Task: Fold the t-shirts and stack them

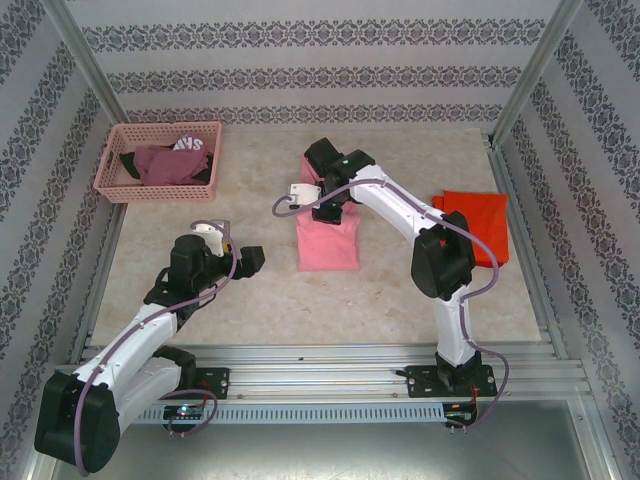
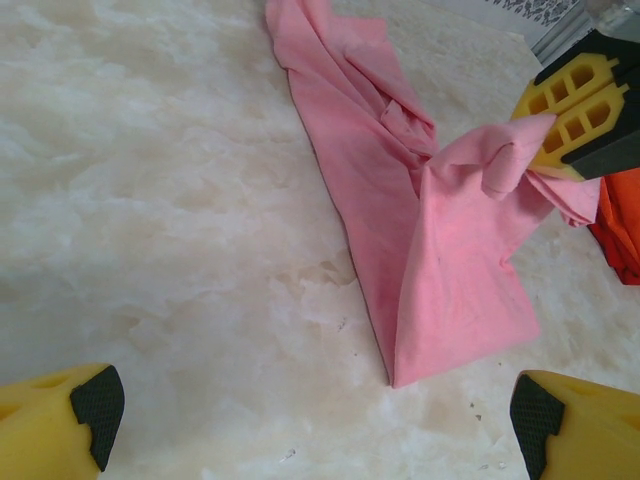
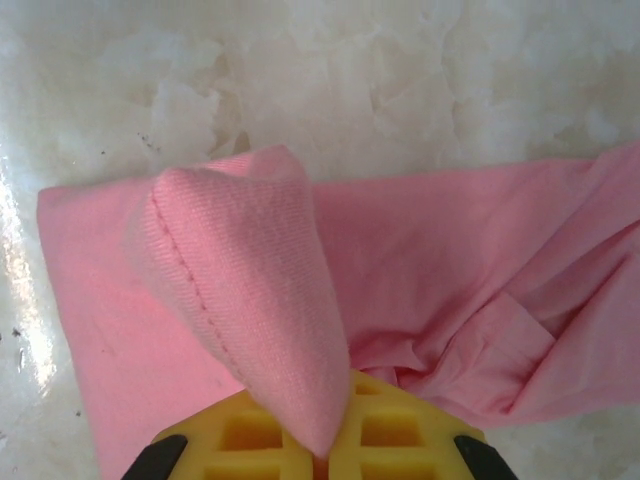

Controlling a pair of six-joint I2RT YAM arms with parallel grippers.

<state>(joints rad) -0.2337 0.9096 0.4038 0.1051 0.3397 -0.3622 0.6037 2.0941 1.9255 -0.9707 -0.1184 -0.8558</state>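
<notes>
Fold step: my right pincer (image 3: 322,445), clamped on a hemmed edge of the pink t-shirt (image 1: 328,248) at the table's (image 1: 250,300) middle, should carry it low and straight so edges meet.

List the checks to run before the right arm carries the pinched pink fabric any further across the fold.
1. Right tool shut on a stitched edge of the pink t-shirt: ok.
2. Left tool open, over bare table, off the cloth: ok.
3. Pink t-shirt lying smooth beneath the lifted edge: not ok, it is bunched and creased beside the grip.
4. Orange-red t-shirt apart from the pink one, off to the right: ok.
5. Number of fabric layers caught in the pinch: cannot tell.
</notes>
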